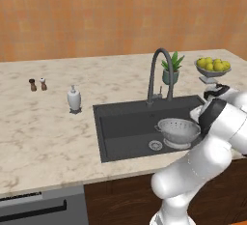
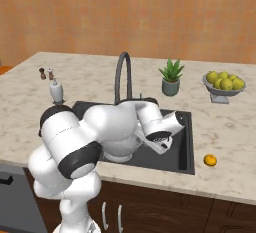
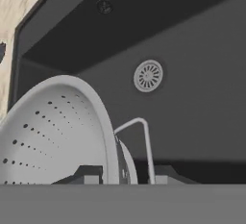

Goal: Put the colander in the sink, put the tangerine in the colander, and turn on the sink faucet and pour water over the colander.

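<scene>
Presently, item one: end effector (image 3: pixel 120 177), fingertips either side of the colander (image 3: pixel 57 131) rim beside its wire handle, spread open around that rim; one tip sits inside the bowl, the other outside. The hand view alone gives this position.
Item two: colander, perforated silver-grey metal, standing upright in the sink (image 1: pixel 120 122) near its middle in the left base view (image 1: pixel 178 131); in the right base view the arm covers most of it.
Item three: sink, dark-grey basin; round silver drain (image 3: pixel 148 75) near the colander, touching nothing.
Item four: sink faucet (image 1: pixel 160 74), arched gooseneck, at the rear rim of the basin.
Item five: tangerine (image 2: pixel 210 160), on the marble surface (image 2: pixel 225 127) just right of the sink, seen from the right base view.
Item six: potted plant (image 2: pixel 171 78), footed bowl of lemons (image 2: pixel 224 84), white soap dispenser (image 1: pixel 74 98), two small shakers (image 1: pixel 37 84), all on the surface.
</scene>
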